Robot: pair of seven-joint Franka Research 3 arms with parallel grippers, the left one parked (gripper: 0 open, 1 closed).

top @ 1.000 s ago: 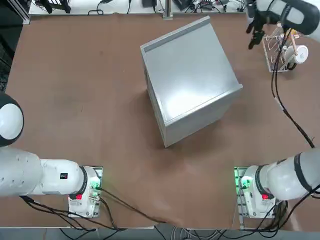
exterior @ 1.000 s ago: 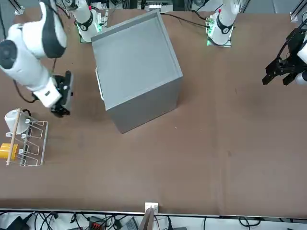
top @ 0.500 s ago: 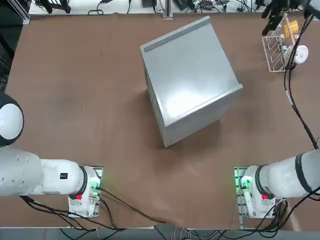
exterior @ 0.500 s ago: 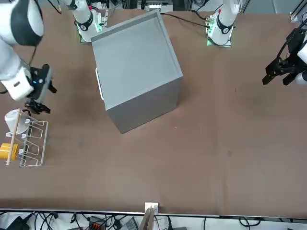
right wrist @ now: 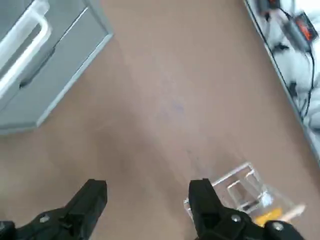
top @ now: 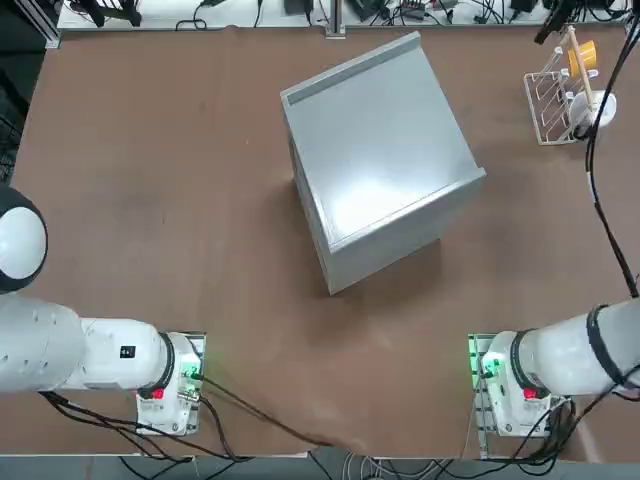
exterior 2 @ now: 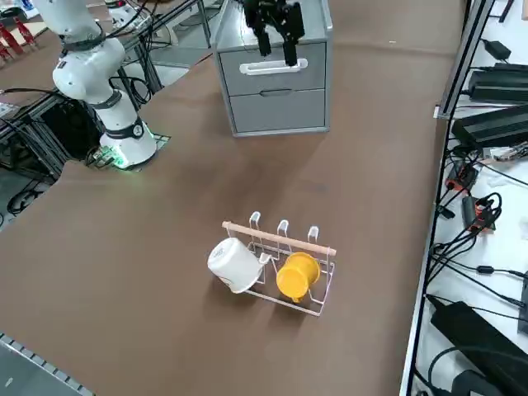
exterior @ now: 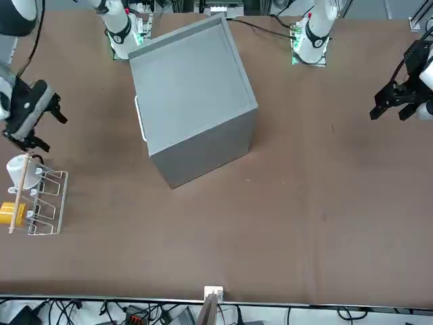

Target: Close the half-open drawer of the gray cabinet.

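Note:
The gray cabinet (top: 380, 160) stands mid-table, turned at an angle. Its front (exterior 2: 275, 87) shows two stacked drawer fronts. The upper drawer (exterior 2: 272, 76) has a white bar handle (right wrist: 22, 36); its front looks about level with the lower front, and I cannot tell how far it stands out. My right gripper (exterior: 49, 128) hangs open and empty high over the table's far right corner, well away from the cabinet (exterior: 193, 101). In the wrist view both black fingers (right wrist: 95, 200) are spread wide, the right-hand one overlapping the wire rack. From the right side the gripper (exterior 2: 278, 51) overlaps the cabinet only by line of sight.
A white wire rack (top: 560, 95) with a wooden bar stands on the table's right side and carries a white mug (exterior 2: 233, 264) and a yellow mug (exterior 2: 297, 275). It lies just below the gripper (top: 555, 18). Cables and gear (exterior 2: 495, 124) line the edge beyond.
My right gripper has swung away from the cabinet's side, out past the wire rack toward the far right corner. Its fingers stayed open. The cabinet has not moved.

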